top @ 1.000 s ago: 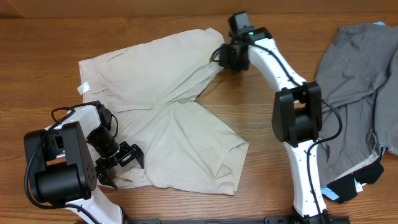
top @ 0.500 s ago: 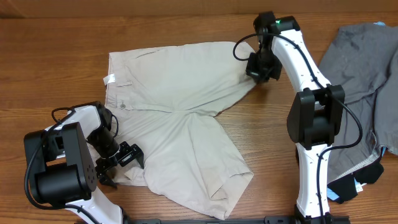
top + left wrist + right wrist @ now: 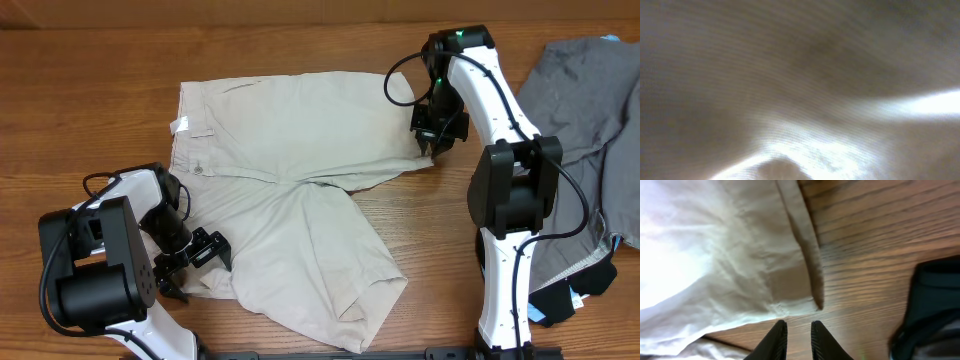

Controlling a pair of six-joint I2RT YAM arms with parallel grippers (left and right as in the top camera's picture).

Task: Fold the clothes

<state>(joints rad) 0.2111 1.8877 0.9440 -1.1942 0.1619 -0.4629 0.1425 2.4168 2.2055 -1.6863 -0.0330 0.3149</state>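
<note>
- Right wrist view: the right gripper (image 3: 798,330) hung low over the table (image 3: 875,240), its fingers drawn almost together, with only a slit between them and nothing in it.
- Just ahead of the fingertips lay the hem (image 3: 807,255) of one leg of the beige shorts (image 3: 710,265), flat on the wood.
- Overhead, the shorts lay spread mid-table, waistband (image 3: 185,140) to the left, one leg reaching the right gripper, the other rumpled toward the near edge.
- The left gripper (image 3: 195,262) rested at the shorts' near left edge. Its own camera showed only blurred cloth, so its grip could not be told.
- The cotton looked light, soft and limp, likely to sag and crease. The stitched hem and waistband seemed the firmest places to pinch.
- Count: one pair of shorts, two grippers, one grey garment (image 3: 570,90) and one dark garment (image 3: 585,285) at the right.
</note>
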